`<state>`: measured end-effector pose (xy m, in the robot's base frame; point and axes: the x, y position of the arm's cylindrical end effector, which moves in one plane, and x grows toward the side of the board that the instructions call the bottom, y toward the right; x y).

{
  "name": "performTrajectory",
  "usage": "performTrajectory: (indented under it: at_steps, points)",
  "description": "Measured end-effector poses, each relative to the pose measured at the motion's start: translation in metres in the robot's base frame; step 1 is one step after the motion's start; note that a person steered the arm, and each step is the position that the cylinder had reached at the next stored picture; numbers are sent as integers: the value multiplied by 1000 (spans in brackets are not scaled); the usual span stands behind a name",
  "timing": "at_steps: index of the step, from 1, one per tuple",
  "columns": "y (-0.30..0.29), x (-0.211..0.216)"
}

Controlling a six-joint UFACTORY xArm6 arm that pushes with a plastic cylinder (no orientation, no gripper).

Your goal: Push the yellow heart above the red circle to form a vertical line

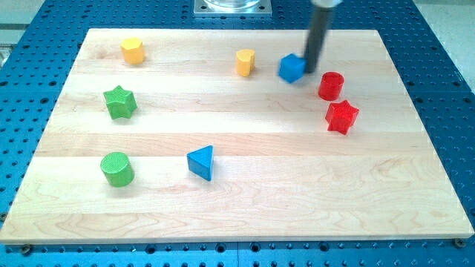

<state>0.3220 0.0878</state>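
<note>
The yellow heart sits near the view's top, left of centre-right. The red circle lies to its right and a little lower. A blue cube stands between them. My tip is down on the board right beside the blue cube's right edge, up and to the left of the red circle. The tip is well to the right of the yellow heart, with the blue cube in between.
A red star lies just below the red circle. A yellow hexagon is at the top left. A green star, a green circle and a blue triangle are on the left half of the wooden board.
</note>
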Motion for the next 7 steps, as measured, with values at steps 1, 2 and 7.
performTrajectory:
  at_steps: [1,2,7]
  points:
    - [-83,47]
    - [-154,6]
    - [1,-73]
